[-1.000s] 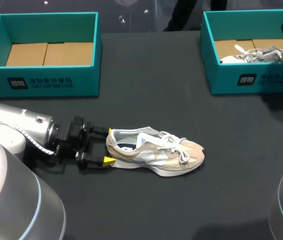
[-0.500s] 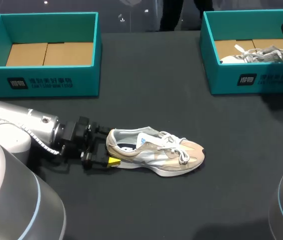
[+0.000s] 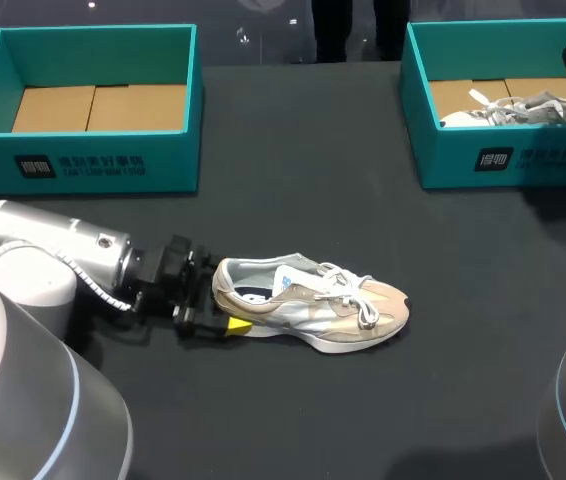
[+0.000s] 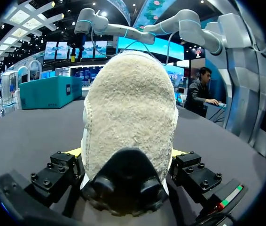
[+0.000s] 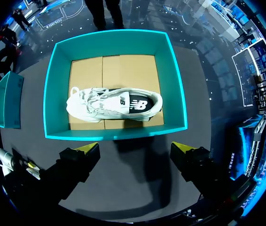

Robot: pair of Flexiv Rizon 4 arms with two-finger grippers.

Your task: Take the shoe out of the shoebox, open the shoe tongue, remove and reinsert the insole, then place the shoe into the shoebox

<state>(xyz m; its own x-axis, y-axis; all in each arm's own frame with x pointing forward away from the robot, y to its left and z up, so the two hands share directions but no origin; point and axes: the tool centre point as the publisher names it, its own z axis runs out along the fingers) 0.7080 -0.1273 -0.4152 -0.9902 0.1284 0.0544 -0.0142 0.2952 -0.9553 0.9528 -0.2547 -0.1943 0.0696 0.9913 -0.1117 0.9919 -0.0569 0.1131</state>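
Gaping at the left claw point(image 3: 221, 296), with the heel of the beige shoe point(image 3: 313, 303) between its fingers point(image 4: 196, 172) on the worktop point(image 3: 363, 200). Gaping too at the right claw point(image 5: 135, 148), white shoe point(image 5: 114, 104) in its shoebox point(image 5: 177, 101) straight ahead.

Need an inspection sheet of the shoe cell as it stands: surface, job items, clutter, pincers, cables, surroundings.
Surface: black table, matte.
Job's things: beige shoe on its sole mid-table, outside both boxes; left shoebox shows only its cardboard floor; right shoebox holds a white shoe.
Clutter: nothing seen.
Pincers: left pincer at the beige shoe's heel, grip unclear; right pincer open, empty, above the right shoebox.
Cables: coiled cable along the left arm.
Surroundings: exhibition hall with screens and people.
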